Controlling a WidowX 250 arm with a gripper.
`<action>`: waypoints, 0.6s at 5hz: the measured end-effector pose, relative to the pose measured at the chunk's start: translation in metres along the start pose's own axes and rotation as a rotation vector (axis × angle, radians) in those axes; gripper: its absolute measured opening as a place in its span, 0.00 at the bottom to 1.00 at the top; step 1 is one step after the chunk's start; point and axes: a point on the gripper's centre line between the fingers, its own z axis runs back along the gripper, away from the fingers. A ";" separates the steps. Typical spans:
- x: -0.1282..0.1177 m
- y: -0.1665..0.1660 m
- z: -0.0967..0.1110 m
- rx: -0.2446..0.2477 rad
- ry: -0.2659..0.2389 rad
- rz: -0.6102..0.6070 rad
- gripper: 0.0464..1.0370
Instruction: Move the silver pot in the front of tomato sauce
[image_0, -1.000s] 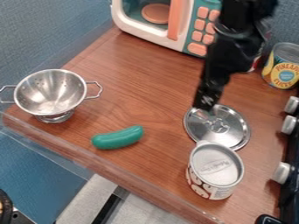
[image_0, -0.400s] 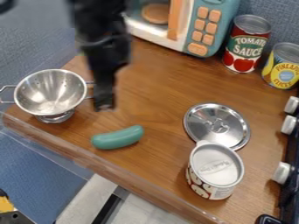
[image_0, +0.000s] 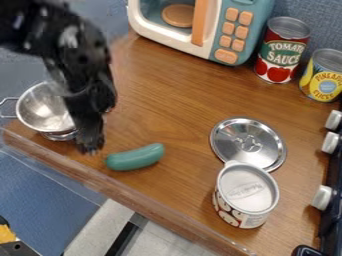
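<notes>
Nearest, a white can, upright, beside a silver lid lying flat on the wooden counter. Next, left of these, one green toy vegetable, lying on its side. Just past its left end, the gripper, low at the pot's right side; it has crossed from above the lid, by way of the space right of the pot. Whether it is released or clenched cannot be told. Behind it, the silver pot, a two-handled, footed bowl, upright at the counter's left edge, partly covered by the arm, its place unchanged. Farther, at right, the tomato sauce, a red can, upright, clear of the arm that hid it at first; a yellow can alongside; a toy microwave to its left. Significance: approach seemingly made, transfer outstanding; probable next step, a secure hold on the pot.
</notes>
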 end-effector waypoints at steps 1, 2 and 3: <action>-0.006 0.004 -0.008 -0.004 0.019 0.017 0.96; -0.011 0.011 -0.012 0.002 0.034 0.051 0.96; -0.015 0.017 -0.015 0.011 0.043 0.075 0.91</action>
